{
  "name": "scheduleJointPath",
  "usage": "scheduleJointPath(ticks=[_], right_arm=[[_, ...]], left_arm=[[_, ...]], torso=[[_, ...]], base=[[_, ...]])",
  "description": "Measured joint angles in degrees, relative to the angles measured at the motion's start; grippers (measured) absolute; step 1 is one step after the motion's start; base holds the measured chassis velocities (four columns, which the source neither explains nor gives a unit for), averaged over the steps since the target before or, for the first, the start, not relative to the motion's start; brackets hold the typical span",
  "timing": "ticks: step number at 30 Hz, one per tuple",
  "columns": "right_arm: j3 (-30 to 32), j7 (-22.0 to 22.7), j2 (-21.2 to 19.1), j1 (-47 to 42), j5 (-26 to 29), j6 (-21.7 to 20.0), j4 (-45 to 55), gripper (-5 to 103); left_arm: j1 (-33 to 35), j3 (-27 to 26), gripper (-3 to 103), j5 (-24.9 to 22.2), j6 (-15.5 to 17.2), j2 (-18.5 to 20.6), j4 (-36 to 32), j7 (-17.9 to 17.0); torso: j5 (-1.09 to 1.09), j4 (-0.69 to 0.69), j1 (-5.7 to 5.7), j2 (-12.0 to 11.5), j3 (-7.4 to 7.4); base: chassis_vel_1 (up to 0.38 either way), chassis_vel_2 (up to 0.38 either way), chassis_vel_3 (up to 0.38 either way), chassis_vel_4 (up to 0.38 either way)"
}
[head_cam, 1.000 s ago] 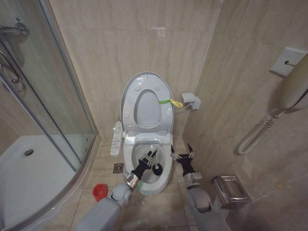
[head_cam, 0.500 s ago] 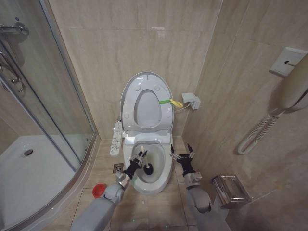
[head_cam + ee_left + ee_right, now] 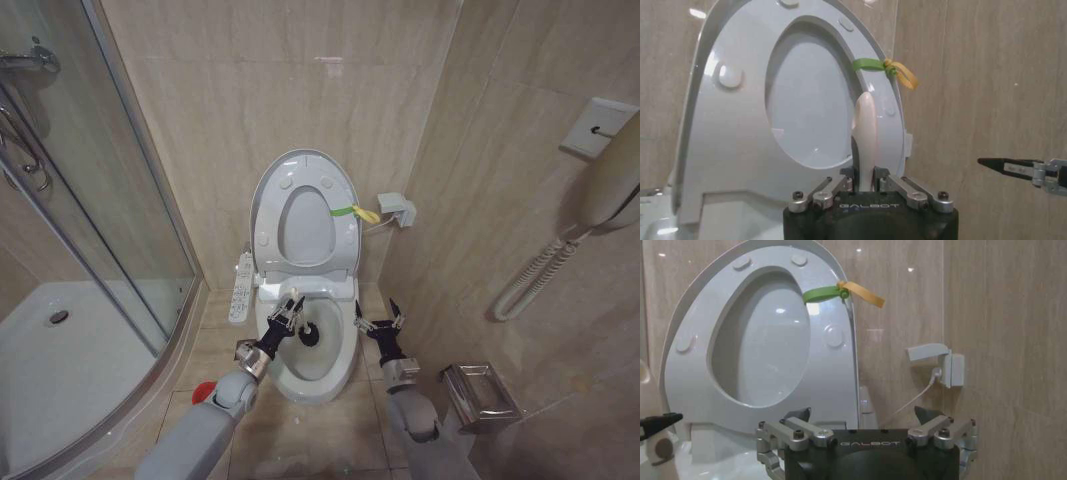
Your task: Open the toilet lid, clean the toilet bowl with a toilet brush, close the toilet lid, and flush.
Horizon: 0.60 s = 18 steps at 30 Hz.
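Looking across from our left, we saw the curved glass shower enclosure (image 3: 90,200) with its white curved shower tray (image 3: 70,370), and on the tiled floor beside it the round red cup-shaped holder (image 3: 203,392), partly hidden behind our left arm. Next came the long white button panel (image 3: 241,288), fixed along the left side of the white elongated ceramic toilet bowl (image 3: 345,350).

Our left gripper (image 3: 290,315) hung over the rear left part of that bowl, its fingers clenched on the thin white handle of the toilet brush (image 3: 307,335) — the black bristle head sat low inside the bowl, just right of the fingertips. In the left wrist view the pale handle (image 3: 864,130) rose straight out between the closed fingers (image 3: 833,185).

Behind the bowl the large glossy white oval plastic toilet lid (image 3: 277,195) stood raised against the beige wall tiles, the white seat ring with the oval hole (image 3: 338,255) up against it and the green-yellow strap (image 3: 355,212) hanging at its right edge.

Our right gripper (image 3: 378,322) waited just beside the bowl's right rim — jaws spread wide, holding nothing; in its own wrist view the two fingers (image 3: 797,432) stood well apart. Farther right a small white wall box (image 3: 398,209) sat on the tiles, then a chrome paper holder (image 3: 480,395) and a wall-hung handset with a coiled cord (image 3: 610,180).
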Motion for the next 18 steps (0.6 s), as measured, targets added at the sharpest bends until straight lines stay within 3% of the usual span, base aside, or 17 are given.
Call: scheduleJointPath(ticks=[18], right_arm=[[0.0, 0.0, 0.0, 0.0, 0.0, 0.0, 0.0, 100]], left_arm=[[0.7, -1.1, 18, -0.1, 5.1, 6.1, -11.2, -6.6]], torso=[[0.00, 0.00, 0.00, 0.0, -0.01]], base=[[0.000, 0.000, 0.000, 0.000]])
